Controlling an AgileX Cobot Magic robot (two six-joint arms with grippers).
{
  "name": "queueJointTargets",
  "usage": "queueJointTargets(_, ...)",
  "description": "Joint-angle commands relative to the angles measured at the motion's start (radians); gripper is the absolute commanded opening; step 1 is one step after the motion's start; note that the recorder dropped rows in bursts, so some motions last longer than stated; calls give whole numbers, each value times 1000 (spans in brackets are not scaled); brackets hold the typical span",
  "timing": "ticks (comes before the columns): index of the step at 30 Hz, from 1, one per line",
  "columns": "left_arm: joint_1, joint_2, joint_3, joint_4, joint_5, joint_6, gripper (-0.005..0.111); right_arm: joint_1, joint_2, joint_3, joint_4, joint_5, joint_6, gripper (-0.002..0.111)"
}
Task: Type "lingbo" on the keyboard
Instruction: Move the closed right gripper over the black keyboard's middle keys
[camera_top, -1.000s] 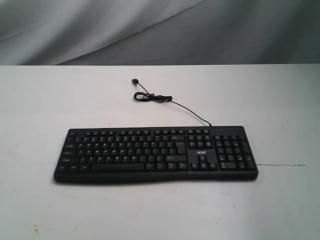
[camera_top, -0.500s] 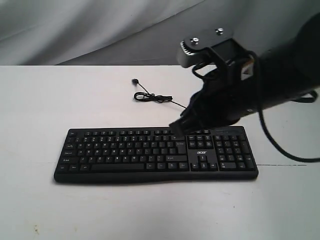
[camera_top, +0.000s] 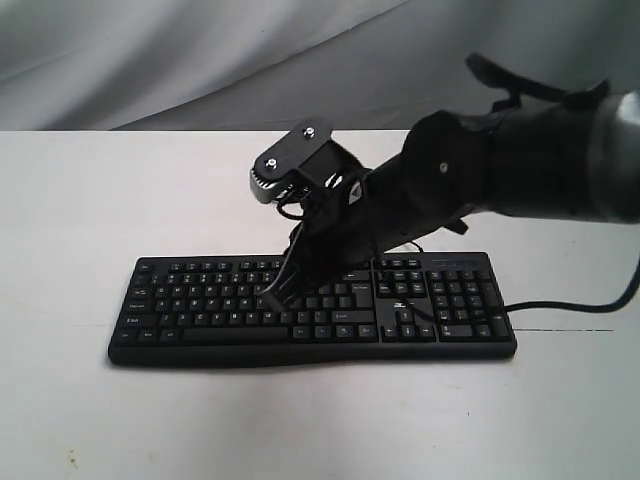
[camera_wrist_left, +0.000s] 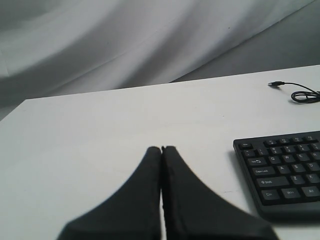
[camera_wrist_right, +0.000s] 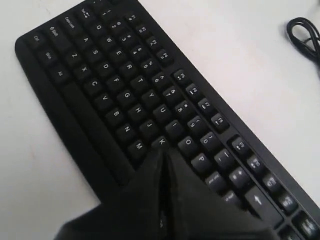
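On the white table (camera_top: 80, 200), the keyboard (camera_top: 200, 300) lies flat with its long edge running across the exterior view, its space-bar edge toward the camera and its number pad (camera_top: 462, 300) at the right end. The casing is black with white legends, and a small logo (camera_top: 402, 297) sits above the arrow keys. My right arm (camera_top: 500, 170) reaches in from the right and slopes down across the middle of the board. My right gripper (camera_top: 270, 298) is clenched, with its two fingers pressed together into one narrow point and nothing held between them. In the right wrist view that point stands over the letter rows, just beside the K key (camera_wrist_right: 161, 141), with the key next along the row hidden beneath it. I cannot tell whether the tip is touching a key or sits just above it. My left gripper (camera_wrist_left: 161, 149) is likewise clenched and empty, its fingers meeting along a thin seam. It hangs over bare table, near the keyboard's Caps Lock end but apart from it. The keyboard's thin black cable (camera_wrist_left: 300, 92) lies in a loose coil on the table beyond the board, and its plug (camera_wrist_left: 274, 84) rests free on the surface. Grey cloth (camera_top: 150, 60) forms the backdrop behind the table.
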Motion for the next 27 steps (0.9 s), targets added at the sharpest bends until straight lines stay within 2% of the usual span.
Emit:
queueJointTargets(1, -7, -4, 5, -2, -10, -4, 0, 13, 73, -4, 39, -121, -18, 0)
queueJointTargets(15, -7, -4, 5, -2, -10, -4, 0, 16, 202, -4, 39, -255, -68, 0)
queueJointTargets(27, -7, -4, 5, -2, -10, -4, 0, 16, 236, -4, -53, -312, -71, 0)
